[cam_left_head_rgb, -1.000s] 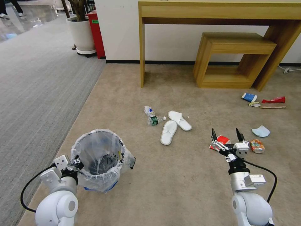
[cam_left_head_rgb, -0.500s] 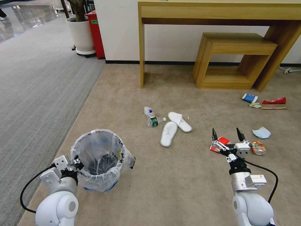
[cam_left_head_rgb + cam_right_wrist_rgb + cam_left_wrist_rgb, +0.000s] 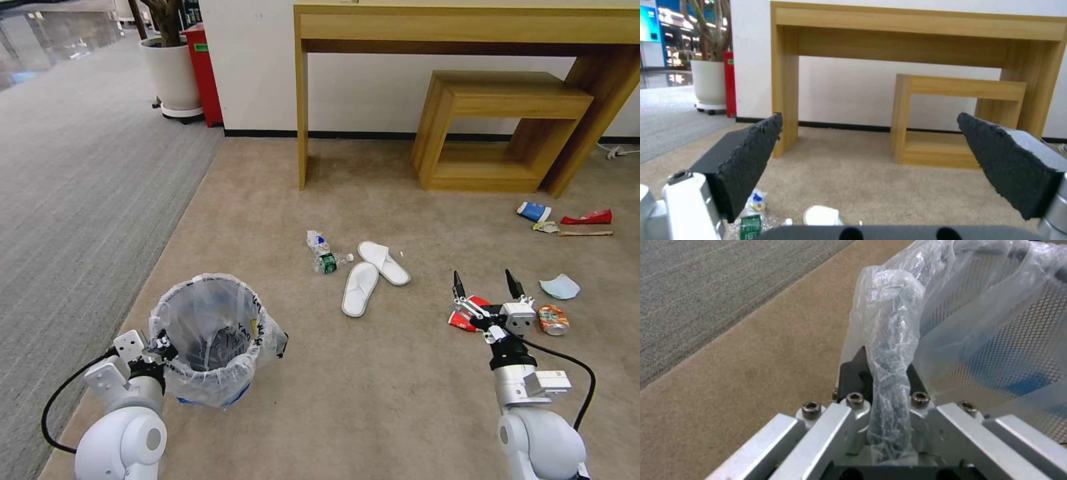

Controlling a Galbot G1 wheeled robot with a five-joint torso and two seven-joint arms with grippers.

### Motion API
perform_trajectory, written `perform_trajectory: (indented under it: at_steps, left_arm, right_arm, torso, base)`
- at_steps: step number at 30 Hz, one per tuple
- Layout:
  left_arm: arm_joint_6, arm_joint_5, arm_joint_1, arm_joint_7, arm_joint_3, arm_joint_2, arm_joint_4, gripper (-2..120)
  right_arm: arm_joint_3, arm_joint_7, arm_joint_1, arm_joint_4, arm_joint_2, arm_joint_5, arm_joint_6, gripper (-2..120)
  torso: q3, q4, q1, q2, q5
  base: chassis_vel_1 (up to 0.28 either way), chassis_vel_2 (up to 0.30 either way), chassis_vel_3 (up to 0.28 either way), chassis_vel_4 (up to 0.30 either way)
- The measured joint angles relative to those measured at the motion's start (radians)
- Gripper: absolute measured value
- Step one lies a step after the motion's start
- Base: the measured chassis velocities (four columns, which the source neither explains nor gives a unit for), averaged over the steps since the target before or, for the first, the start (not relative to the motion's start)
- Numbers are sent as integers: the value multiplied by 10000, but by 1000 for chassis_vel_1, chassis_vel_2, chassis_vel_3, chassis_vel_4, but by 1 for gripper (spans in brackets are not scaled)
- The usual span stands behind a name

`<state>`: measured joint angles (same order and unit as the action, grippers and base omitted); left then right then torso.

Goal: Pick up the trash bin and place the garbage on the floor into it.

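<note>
Two slippers (image 3: 373,277) beside bottle (image 3: 328,260)

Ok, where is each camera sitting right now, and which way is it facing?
Head view: high, facing forward and down at carpet; left gripper clamps the trash bin rim, right gripper open above the red-white packet.
Left wrist view: at the bin's rim, pinched between its fingers.
Right wrist view: low, facing the wooden table between open fingers.
Head and right wrist views share the slipper.
</note>
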<state>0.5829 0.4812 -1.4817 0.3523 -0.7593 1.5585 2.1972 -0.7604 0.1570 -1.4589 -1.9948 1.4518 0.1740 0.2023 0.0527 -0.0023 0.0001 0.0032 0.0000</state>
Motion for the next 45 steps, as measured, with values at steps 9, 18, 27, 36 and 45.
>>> perform_trajectory:
  at_steps: [9,18,27,36,45]
  left_arm:
    - [-6,-24,0,-5,-2,17,7,2]
    - [-20,-32,7,-8,-11,25,8,2]
    - [-32,-56,10,-8,3,45,0,2]
    - [-62,-72,-4,-8,1,52,0,2]
    - [-66,-90,-24,-11,4,58,25,2]
  right_arm:
    - [-1,0,-3,-3,2,8,-2,100]
    - [0,1,0,-5,15,3,-27,100]
    - [-2,28,-2,3,21,-3,-27,100]
    - [-8,49,-18,1,30,-16,-20,100]
    - [-6,79,-49,-6,50,-27,-12,100]
  torso:
    - [0,0,0,1,0]
    - [0,0,0,0,0]
    - [0,0,0,0,0]
    - [0,0,1,1,0]
    - [0,0,0,0,-1]
  base:
    - [-58,59,57,-51]
    - [-65,52,50,-58]
    - [-48,56,60,-47]
    - [-59,54,57,-61]
    - [-55,63,67,-67]
